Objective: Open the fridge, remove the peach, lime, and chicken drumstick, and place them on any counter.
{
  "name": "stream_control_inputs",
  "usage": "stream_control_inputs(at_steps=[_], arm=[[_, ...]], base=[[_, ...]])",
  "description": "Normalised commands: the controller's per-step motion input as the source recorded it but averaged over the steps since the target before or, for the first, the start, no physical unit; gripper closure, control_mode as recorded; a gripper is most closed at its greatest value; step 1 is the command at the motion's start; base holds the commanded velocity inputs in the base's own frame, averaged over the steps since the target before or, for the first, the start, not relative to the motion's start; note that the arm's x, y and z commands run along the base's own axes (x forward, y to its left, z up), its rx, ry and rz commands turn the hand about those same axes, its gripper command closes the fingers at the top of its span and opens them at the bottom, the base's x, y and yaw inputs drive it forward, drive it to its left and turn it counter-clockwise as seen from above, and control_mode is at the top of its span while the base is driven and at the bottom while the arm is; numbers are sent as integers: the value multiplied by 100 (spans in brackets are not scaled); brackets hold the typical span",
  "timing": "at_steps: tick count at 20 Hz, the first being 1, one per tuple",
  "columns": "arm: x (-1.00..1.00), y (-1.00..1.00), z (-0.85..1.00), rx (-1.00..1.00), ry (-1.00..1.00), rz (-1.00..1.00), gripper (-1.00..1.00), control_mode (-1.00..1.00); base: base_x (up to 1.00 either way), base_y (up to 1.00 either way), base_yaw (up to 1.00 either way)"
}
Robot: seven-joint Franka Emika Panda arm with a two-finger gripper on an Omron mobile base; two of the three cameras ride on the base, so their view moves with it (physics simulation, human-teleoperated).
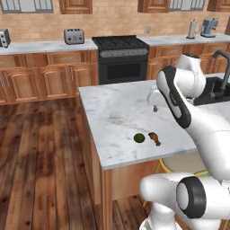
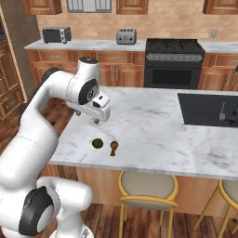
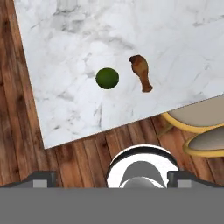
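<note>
A: The tool (image 2: 96, 120) hangs above the bench (image 2: 153, 125), jaws spread wide and holding nothing. In the hand view its two dark tips (image 3: 41, 178) sit far apart at the bottom edge, with floor and a round white-and-black part of the robot between them.

B: And what lies under it?

A: The lime (image 1: 139, 138) and the chicken drumstick (image 1: 154, 138) lie on the marble, near the bench's front corner. They are just beside each other but apart, not touching. From the hand view the lime (image 3: 107, 78) is left of the drumstick (image 3: 141, 71), whose rounded meaty end points away from the bench edge and whose thin bone end points toward it.

B: Is the tool touching either one?

A: No. It is clear above them, and both rest free on the marble. In the right base view the lime (image 2: 97, 143) and drumstick (image 2: 113, 148) lie below and slightly forward of the tool.

B: What else is around?

A: A black sink (image 2: 209, 109) is cut into the far end of the bench, with yellow-framed stools (image 2: 146, 188) tucked beneath its front edge. Behind stand a black stove (image 1: 121, 58) and a toaster (image 1: 74, 36) on the long rear countertop (image 1: 45, 46), and a wooden floor (image 1: 40, 170) lies beside the bench.
</note>
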Motion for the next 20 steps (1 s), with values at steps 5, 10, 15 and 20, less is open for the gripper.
stream_control_inputs(at_steps=[5, 10, 15, 20], arm=[[-64, 8, 55, -5, -20, -20, -100, -100], [-60, 14, 43, -1, -21, -13, -100, -100], [-55, 17, 29, -7, -25, 0, -100, -100], [-44, 2, 31, -18, -6, 1, -100, -100]], base=[[0, 0, 0], [0, 0, 0], [0, 0, 0], [0, 0, 0]])
